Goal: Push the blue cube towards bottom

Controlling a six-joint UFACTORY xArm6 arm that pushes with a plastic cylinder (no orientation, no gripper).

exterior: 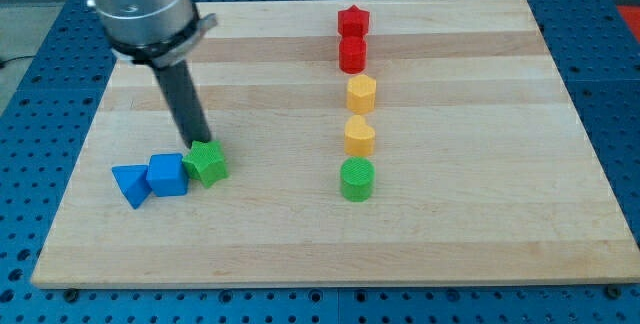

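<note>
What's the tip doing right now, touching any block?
My tip: holding nothing, at the green block's top edge, just up-right of the blue cube.

Bright, even overhead light, soft short shadows under blocks, sharp focus, faint sheen on wooden board (480,234).

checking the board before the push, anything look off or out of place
Nothing looks damaged or toppled. Only oddity: my tip sits at the green block's top edge, not above the blue cube, which is wedged between that block and the blue triangular block. The column on the right is tidy.
</note>
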